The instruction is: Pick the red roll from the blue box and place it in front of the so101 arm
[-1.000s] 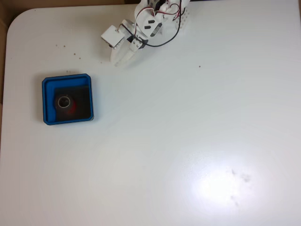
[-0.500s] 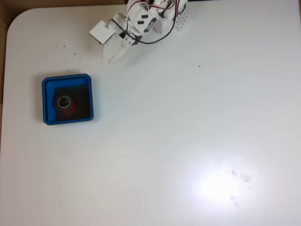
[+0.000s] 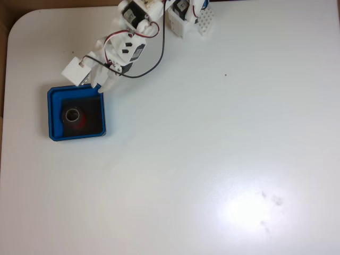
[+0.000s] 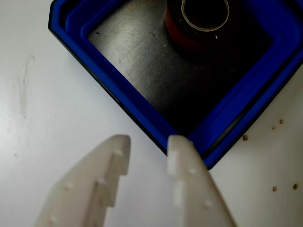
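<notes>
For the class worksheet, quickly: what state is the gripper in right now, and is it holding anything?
Gripper: almost closed, a small gap between its fingertips, holding nothing; the red roll sits in the blue box.

In the wrist view the red roll (image 4: 196,28) is running off the top edge, so only its lower half is showing, with part of the pale inner ring. The blue box (image 4: 137,111) is also being cut there, at the top and the right, leaving one corner whole. The pincer (image 4: 147,144) is entering from the bottom edge, its fingers' bases (and the wrist behind them) lying outside the picture. In the fixed view the so101 arm (image 3: 130,45) is being clipped by the top edge at its base, and the roll (image 3: 74,117) is showing too small and dim to make out its red side clearly. The specks on the table (image 4: 277,156) are too tiny to identify.
</notes>
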